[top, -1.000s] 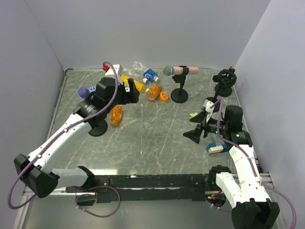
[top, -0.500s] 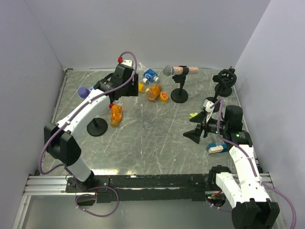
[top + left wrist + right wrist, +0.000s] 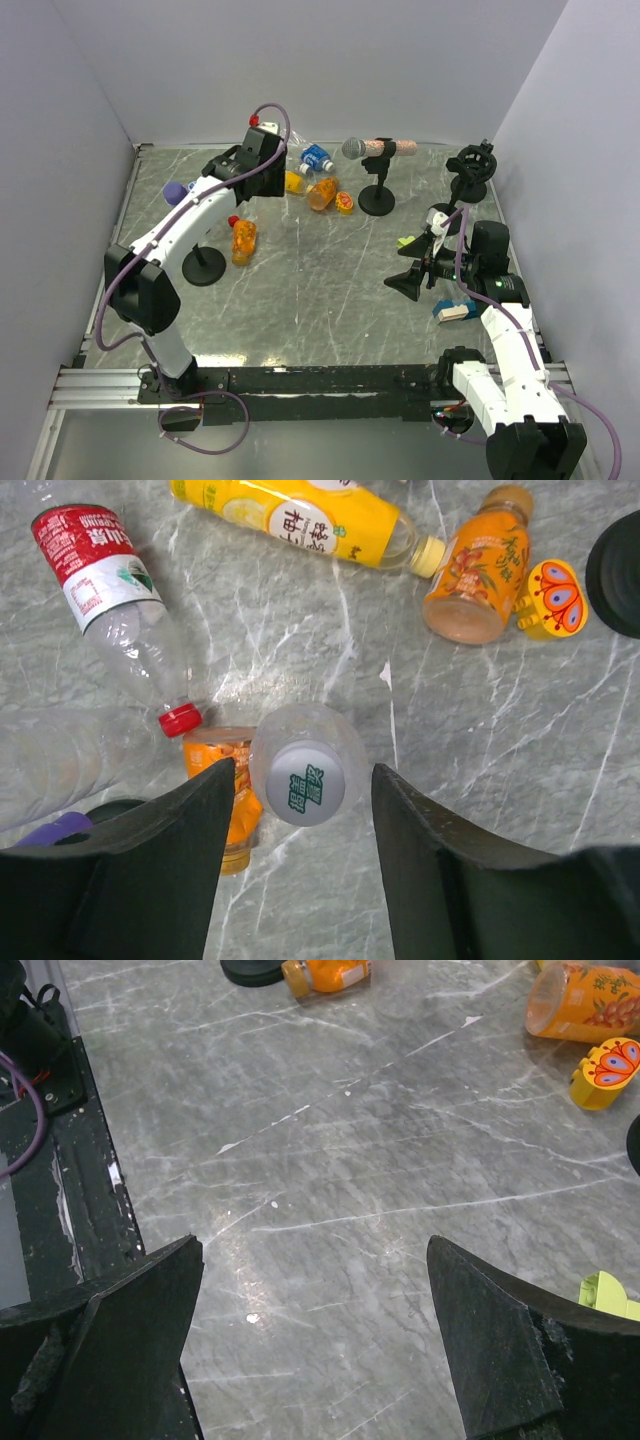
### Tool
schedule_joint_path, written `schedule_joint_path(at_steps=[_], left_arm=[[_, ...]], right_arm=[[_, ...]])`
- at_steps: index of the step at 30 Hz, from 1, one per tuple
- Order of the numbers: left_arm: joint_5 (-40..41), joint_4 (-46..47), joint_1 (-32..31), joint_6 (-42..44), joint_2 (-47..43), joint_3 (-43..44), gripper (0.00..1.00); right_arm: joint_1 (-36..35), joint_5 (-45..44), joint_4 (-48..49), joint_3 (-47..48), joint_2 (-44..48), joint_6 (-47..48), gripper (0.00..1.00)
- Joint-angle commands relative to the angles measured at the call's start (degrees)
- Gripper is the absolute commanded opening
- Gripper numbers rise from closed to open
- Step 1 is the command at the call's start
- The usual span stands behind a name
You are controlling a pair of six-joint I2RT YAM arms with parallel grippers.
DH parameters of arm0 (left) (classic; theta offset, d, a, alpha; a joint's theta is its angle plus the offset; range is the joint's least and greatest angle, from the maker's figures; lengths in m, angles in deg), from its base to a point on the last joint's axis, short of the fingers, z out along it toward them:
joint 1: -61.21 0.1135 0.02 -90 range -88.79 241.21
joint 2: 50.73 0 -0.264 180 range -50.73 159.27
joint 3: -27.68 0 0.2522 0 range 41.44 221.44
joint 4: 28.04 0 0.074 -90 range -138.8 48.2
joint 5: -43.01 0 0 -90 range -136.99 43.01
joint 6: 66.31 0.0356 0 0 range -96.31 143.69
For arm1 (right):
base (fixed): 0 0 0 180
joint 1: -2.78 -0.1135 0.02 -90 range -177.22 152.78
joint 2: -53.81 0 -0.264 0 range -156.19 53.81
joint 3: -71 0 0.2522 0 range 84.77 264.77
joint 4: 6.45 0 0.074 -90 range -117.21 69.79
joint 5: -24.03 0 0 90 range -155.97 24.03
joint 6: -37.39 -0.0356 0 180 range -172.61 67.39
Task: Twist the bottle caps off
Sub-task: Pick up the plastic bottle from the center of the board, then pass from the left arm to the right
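The right gripper [image 3: 312,1255] holds its dark fingers [image 3: 120,1340] wide apart above the grey table [image 3: 350,1160]. One orange bottle [image 3: 325,974] lies at the top. A second orange bottle [image 3: 585,1002] lies just beside a yellow butterfly block [image 3: 605,1072].

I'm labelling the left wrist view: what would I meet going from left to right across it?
Red-labelled clear bottle → red cap → white cap → stubby orange bottle → butterfly block → black stand base. The long yellow bottle spans several of these, so it is left out.
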Motion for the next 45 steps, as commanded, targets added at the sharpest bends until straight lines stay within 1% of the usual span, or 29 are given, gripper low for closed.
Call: schedule_joint_path(at_steps=[1, 11, 15, 19, 21, 23, 24, 27, 33, 35, 37, 39, 41, 42, 43, 45], left_arm=[[0.1, -1.1, 0.3, 0.8, 0.3, 2.7, 0.59], [-1.0, -1.6, 0.5, 1.1, 1.7, 3.5, 0.52], [-1.5, -1.8, 0.6, 1.1, 2.2, 3.8, 0.46], [-1.8, -2.2, 0.6, 1.2, 2.5, 4.0, 0.46], [-1.8, -2.3, 0.6, 1.1, 2.4, 4.0, 0.41], [-1.9, -1.9, 0.6, 1.0, 1.6, 4.1, 0.26], [-2.3, -1.9, 0.6, 0.9, 1.1, 4.3, 0.2], [-4.3, -2.7, 0.2, 1.1, -0.6, 6.0, 0.13], [-9.4, -5.1, -3.2, 3.0, -6.0, 6.9, 0.04], [-12.7, -5.5, -4.7, 2.9, -8.5, 5.2, 0.02], [-18.6, -4.1, -6.4, 1.9, -12.1, 1.9, 0.01], [-24.3, -1.4, -8.2, -0.2, -15.9, -2.4, 0.01], [-29.4, 3.5, -10.1, -3.6, -19.8, -7.8, 0.01], [-31.5, 5.8, -11.0, -5.1, -21.6, -9.8, 0.01], [-32.8, 8.5, -12.7, -6.9, -23.2, -12.8, 0.01], [-35.2, 13.8, -15.4, -10.1, -24.9, -16.3, 0.01]], right_arm=[[0.3, 0.8, 2.0, -0.2, 0.0, 1.5, 0.99], [0.3, 0.7, 1.8, -0.1, -0.1, 1.7, 0.99], [0.3, 0.7, 1.7, -0.1, 0.1, 1.8, 0.99], [0.3, 0.7, 1.6, -0.1, 0.2, 1.8, 0.99], [0.2, 0.7, 1.6, -0.1, 0.3, 1.8, 0.99], [0.3, 0.8, 1.5, 0.0, 0.5, 1.9, 0.99], [0.3, 0.7, 1.5, -0.1, 0.5, 1.9, 0.99], [0.3, 0.7, 1.4, 0.0, 0.5, 2.2, 0.99], [0.3, 1.5, 0.0, -0.1, 1.1, 4.7, 0.99], [0.2, 2.9, -1.8, 0.2, 1.4, 8.0, 0.99], [0.1, 5.7, -5.0, 1.7, 0.9, 12.1, 0.99], [-0.1, 9.7, -12.2, 5.3, 0.0, 18.5, 0.99], [-0.9, 11.9, -20.3, 10.2, -1.2, 25.7, 0.99], [-1.5, 12.0, -22.4, 12.6, -1.5, 26.8, 0.99], [-1.5, 11.6, -23.0, 14.3, -2.1, 25.9, 0.99], [-5.4, 10.0, -20.3, 16.2, -3.0, 20.9, 0.99]])
